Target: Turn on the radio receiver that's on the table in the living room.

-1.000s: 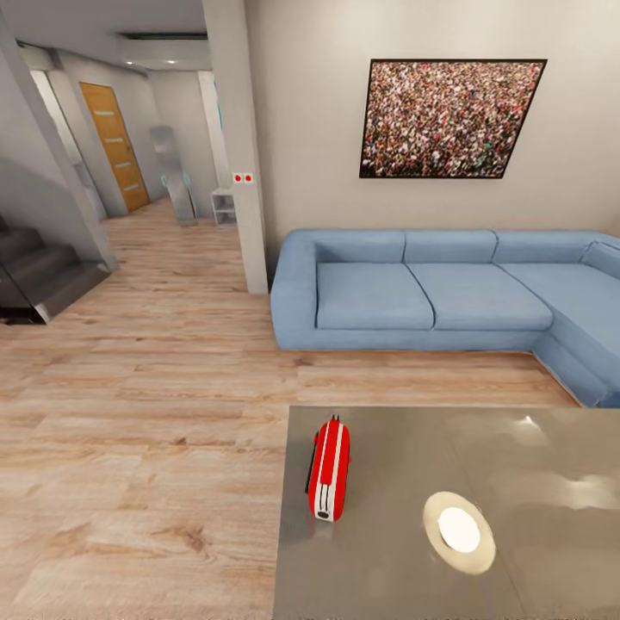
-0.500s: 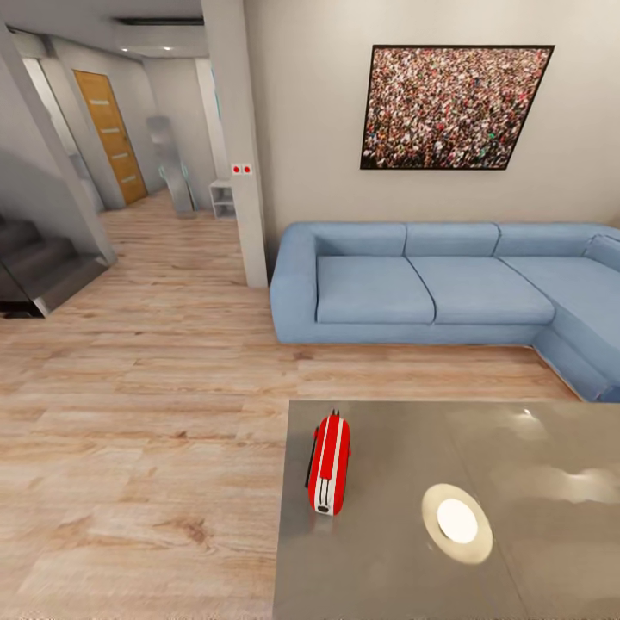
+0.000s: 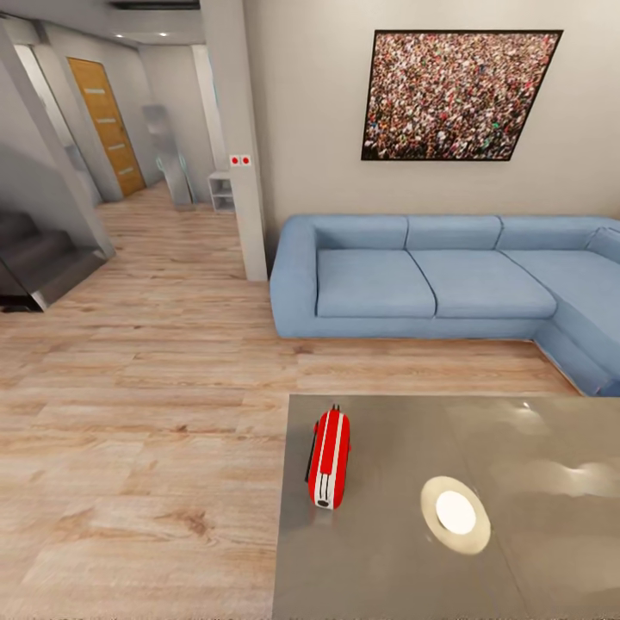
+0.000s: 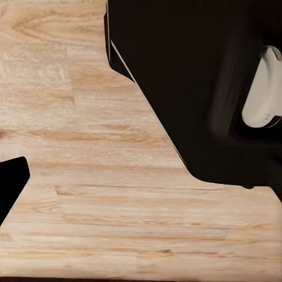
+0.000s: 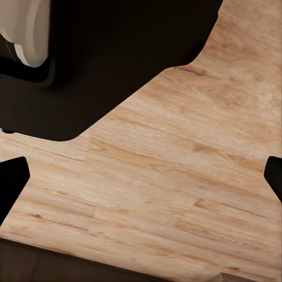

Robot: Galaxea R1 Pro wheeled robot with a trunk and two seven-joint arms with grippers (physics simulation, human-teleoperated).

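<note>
While I am looking down over the living room, the radio [image 3: 328,459] is standing on its thin edge near the left rim of the desk [image 3: 517,568], close to the corner nearest the sofa [image 3: 430,280], with wood floor [image 3: 138,448] just beside that rim.

The main risk, as I am judging it, is a knock. The radio is thin and upright on a glossy top, so a clumsy push for the switch could be tipping it flat or sliding it toward the near rim and onto the floor. A second risk is the bright round glare [image 3: 455,513] on the desk right of the radio; I should not be taking it for a thing to press. A third is reach: both arms are hanging low, so I am likely needing to lift one over the desk edge without striking it.

The radio's long axis is running away from me, roughly toward the sofa, leaning a little to the right at its far end. I am seeing its narrow striped top and white near end; the dark handle is lying along its left side. I cannot tell which way the broad speaker face is turned.

In both wrist views my tools are pointing at floor beside the dark robot body. The right tool [image 5: 141,173] is showing dark fingertips far apart, so it is standing wide. The left tool is showing a single dark tip, so I cannot tell its spread.
</note>
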